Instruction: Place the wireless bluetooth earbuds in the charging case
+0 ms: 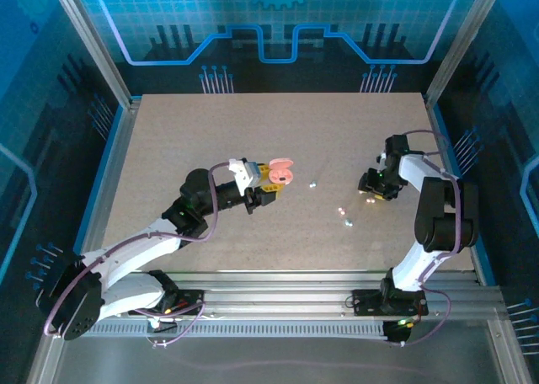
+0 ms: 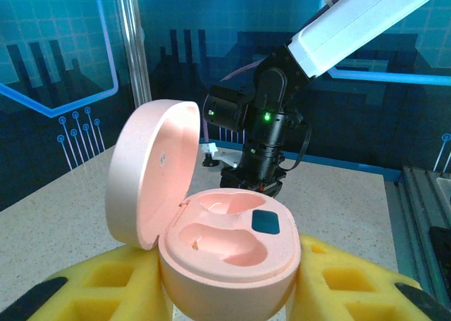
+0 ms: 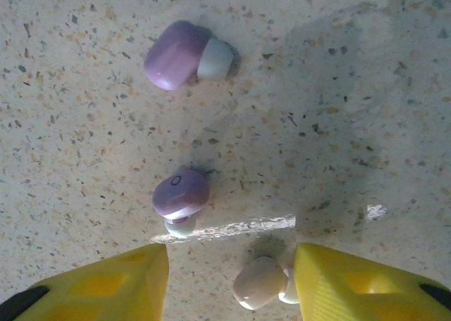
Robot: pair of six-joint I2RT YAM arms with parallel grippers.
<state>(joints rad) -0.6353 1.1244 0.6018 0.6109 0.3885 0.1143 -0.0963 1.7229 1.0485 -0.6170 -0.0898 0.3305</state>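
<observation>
Speckled table point(image 3: 338, 89) — pale earbud point(image 3: 259, 282) lies between jaws of right gripper point(image 3: 231, 263).

Two arms, catalogued as a pair.
- Left arm point(image 1: 126, 266) and right arm point(image 1: 410, 270): white moulded link shells, black cylindrical joint housings, black base mounts.
- Lavender cables point(image 1: 216, 200): looped loosely alongside each arm.
- Yellow block fingers point(image 2: 91, 279): square recessed pockets, yellow tips.
- Small green indicator light point(image 2: 267, 115): on the right wrist's black housing.
</observation>
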